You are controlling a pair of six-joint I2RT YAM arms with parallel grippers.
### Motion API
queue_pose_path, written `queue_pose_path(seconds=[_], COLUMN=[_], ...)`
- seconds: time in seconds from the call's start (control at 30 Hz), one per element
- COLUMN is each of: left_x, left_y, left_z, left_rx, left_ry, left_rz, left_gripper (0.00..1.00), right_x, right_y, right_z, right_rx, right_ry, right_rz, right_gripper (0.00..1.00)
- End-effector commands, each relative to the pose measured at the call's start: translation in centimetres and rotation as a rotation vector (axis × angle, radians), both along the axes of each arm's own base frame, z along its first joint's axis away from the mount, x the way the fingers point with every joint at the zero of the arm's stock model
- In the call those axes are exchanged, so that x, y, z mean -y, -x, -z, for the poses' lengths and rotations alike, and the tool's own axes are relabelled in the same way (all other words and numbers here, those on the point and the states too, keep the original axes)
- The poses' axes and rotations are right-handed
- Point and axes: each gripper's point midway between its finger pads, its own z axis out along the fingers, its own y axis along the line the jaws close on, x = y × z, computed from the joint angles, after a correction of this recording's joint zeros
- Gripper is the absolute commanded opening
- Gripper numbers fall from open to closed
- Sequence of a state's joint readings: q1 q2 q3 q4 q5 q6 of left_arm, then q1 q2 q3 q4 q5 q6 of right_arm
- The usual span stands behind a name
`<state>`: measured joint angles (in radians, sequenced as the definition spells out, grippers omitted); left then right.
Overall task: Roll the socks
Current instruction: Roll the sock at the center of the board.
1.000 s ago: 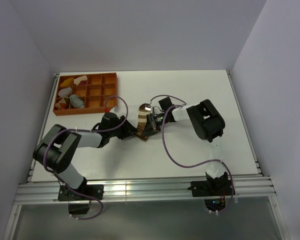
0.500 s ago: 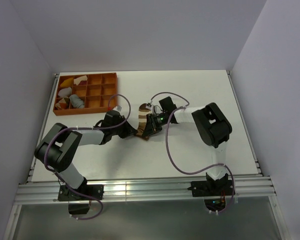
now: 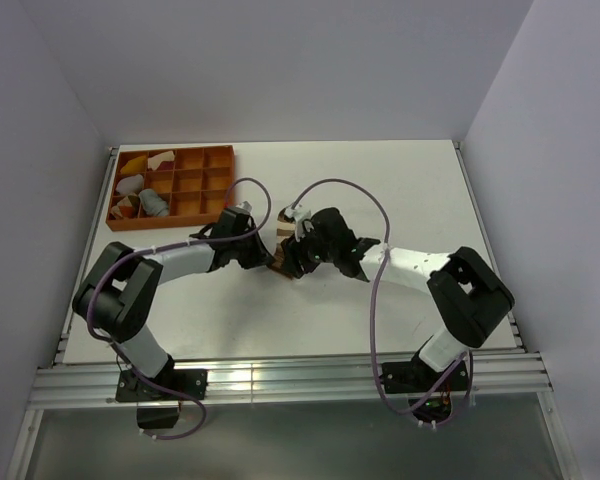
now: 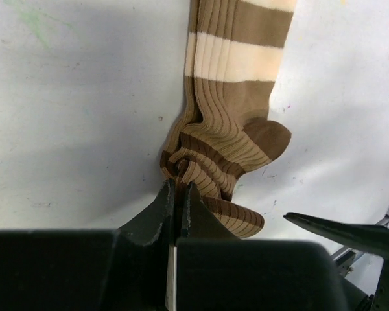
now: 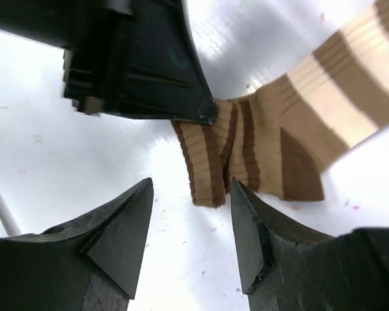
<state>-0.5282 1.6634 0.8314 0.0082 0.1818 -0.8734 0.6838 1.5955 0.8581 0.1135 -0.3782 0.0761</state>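
Note:
The brown sock with white stripes [image 4: 236, 97] lies stretched on the white table, its near end bunched up. My left gripper [image 4: 176, 189] is shut on that bunched end, with fabric pinched between the jaws. My right gripper [image 5: 191, 191] stands open just short of the same end [image 5: 211, 165], touching nothing, and one of its fingers [image 4: 340, 228] shows at the right of the left wrist view. From above, the two grippers [image 3: 268, 258] [image 3: 292, 262] meet over the sock [image 3: 283, 232], which the arms mostly hide. No grey sock lies on the table.
An orange compartment tray [image 3: 180, 222] stands at the back left. It holds a grey fabric bundle [image 3: 153, 204] and yellow and white cloth pieces [image 3: 162, 158]. Both arms' cables loop above the middle of the table.
My left gripper has closed on the sock's bunched end. My right gripper has opened and let go of the sock, and the right arm's elbow has swung out to the right.

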Motion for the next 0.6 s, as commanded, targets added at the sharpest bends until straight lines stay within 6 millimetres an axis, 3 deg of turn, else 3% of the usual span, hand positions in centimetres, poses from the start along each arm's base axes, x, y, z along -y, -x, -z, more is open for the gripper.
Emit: queue_pose_path(seconds=[0.0,0.33,0.57], left_x=[-0.2,0.3,0.4], left_y=[0.4,0.1,0.3], left_z=[0.5,0.3,0.5], left_rx=[-0.03,-0.052,-0.061], left_ry=[-0.064,-0.071,-0.068], left_rz=[0.038,0.067,0.077], left_gripper=[0.0,0.0,0.0], right_x=[0.0,-2.0,-2.4], right_y=[-2.0,-0.5,0.2], right_z=[-1.5,0.0,3.3], right_rx=[0.262,0.474,0.459], right_ry=[0.095,0.283,0.359], right_rz=[0.058,0.063,0.045], right_gripper=[0.59,0.57,0.55])
